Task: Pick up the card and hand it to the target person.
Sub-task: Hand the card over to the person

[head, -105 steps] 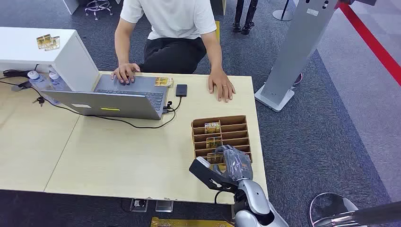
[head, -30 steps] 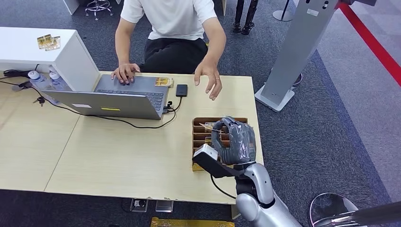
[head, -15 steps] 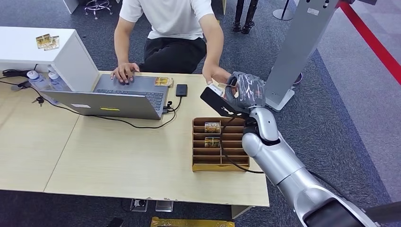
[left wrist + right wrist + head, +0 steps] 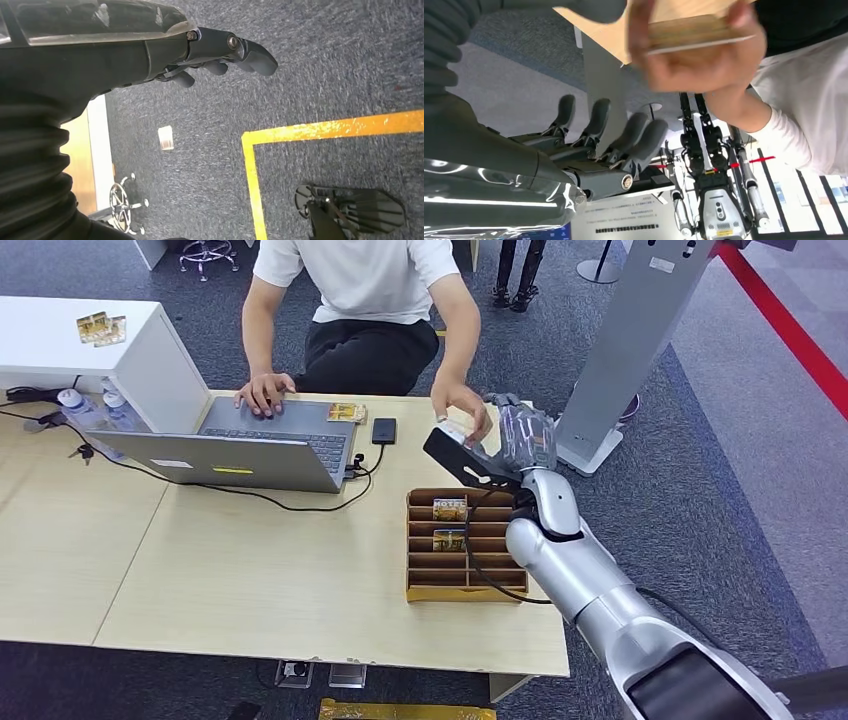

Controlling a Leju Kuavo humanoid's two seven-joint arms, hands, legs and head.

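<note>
A person in a white shirt sits across the table (image 4: 280, 570), and their hand (image 4: 458, 406) grips the card (image 4: 696, 36). In the right wrist view that card lies in the person's fingers (image 4: 684, 65), while my own dark fingers (image 4: 624, 142) are spread apart and off it. My right hand (image 4: 522, 435) is raised over the table's far edge, right beside the person's hand. My left hand (image 4: 220, 47) hangs over the carpet with nothing in it, fingers loosely extended.
A brown slotted card box (image 4: 466, 580) holds two more cards (image 4: 449, 509) below my right arm. A laptop (image 4: 240, 445), a cable, a black phone (image 4: 383, 430) and another card (image 4: 345, 412) lie further left. A grey stand (image 4: 620, 350) rises at the right.
My right hand rose from the card box to the person with the card. Their hand came to meet it and now grips the card, and my fingers have spread off it.
</note>
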